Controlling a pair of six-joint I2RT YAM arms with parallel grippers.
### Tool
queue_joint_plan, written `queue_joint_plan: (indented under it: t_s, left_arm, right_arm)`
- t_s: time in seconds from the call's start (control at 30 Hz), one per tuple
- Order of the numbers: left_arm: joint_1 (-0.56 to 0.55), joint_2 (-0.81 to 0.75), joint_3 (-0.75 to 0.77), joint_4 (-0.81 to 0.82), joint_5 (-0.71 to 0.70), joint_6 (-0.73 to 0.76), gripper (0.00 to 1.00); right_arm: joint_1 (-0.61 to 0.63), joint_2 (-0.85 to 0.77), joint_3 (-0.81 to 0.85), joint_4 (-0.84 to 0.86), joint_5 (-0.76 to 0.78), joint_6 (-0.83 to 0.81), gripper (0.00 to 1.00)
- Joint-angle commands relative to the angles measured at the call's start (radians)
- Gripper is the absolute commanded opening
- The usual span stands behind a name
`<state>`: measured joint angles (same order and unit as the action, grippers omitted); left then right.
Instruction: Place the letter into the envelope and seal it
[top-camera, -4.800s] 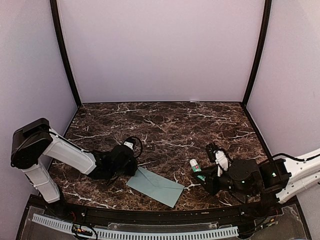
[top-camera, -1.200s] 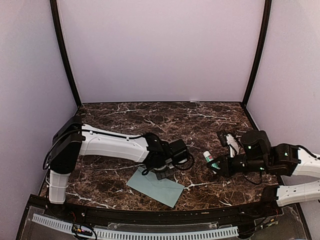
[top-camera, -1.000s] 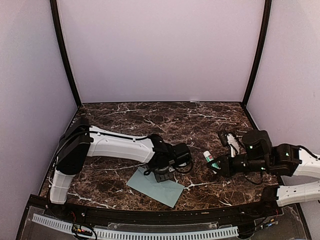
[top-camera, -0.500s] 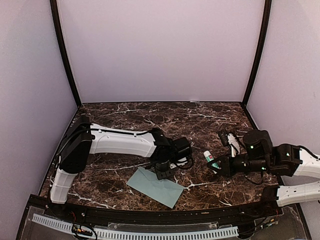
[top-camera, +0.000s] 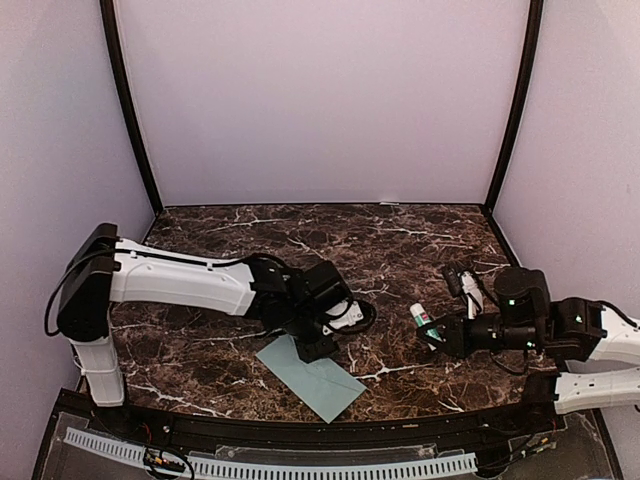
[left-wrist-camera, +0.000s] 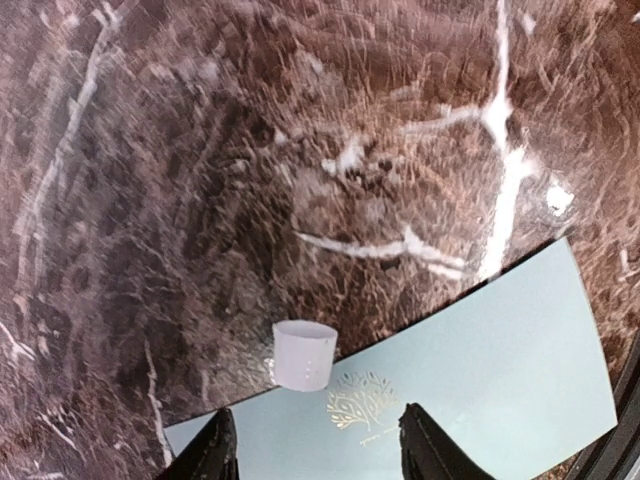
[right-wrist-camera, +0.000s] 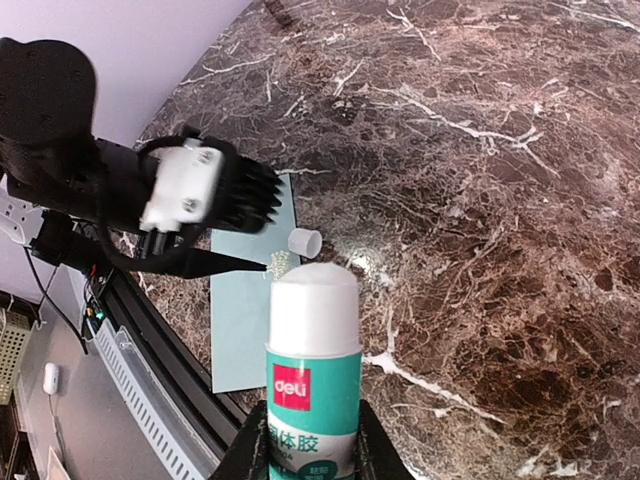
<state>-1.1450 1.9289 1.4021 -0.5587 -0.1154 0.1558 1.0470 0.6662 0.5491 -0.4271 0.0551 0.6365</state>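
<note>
The envelope (top-camera: 310, 378), judged light and floppy and best pinched at an edge, lies flat near the bench's (top-camera: 400, 240) front beneath the spread left claw (left-wrist-camera: 318, 442), while the right claw (right-wrist-camera: 305, 440) clamps a glue stick (right-wrist-camera: 315, 340).

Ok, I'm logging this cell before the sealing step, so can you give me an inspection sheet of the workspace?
Surface: dark veined marble table.
Job's things: envelope flat near the front edge; glue stick uncapped; letter not seen.
Clutter: white cap at the envelope's edge.
Grippers: left gripper open above the envelope; right gripper shut on the glue stick.
Cables: black cable looped at the left wrist.
Surroundings: pale walls, black corner posts.
</note>
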Motion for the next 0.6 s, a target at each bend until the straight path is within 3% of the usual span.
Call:
queue_joint_plan:
  t_s: [0.0,0.07,0.27,0.57]
  left_arm:
    - [0.029,-0.232,-0.199,0.367,0.058,0.020,0.55]
    - [0.038,-0.362,-0.316,0.505,0.049,0.011,0.56]
    - [0.072,-0.556,-0.668,0.862,0.070,-0.020,0.55]
    - [0.179,-0.582,-0.899,1.138,0.352,-0.135,0.57]
  right_arm:
    - [-0.001,-0.045,-0.050,0.134,0.003,-0.019,0.00]
    - [-0.002,-0.064,-0.080,0.192,0.002,-0.042,0.00]
    - [0.000,-0.066,-0.127,0.320,-0.015,-0.102,0.00]
    - [0.004,0.010,-0.167,0.424,-0.015,-0.107,0.00]
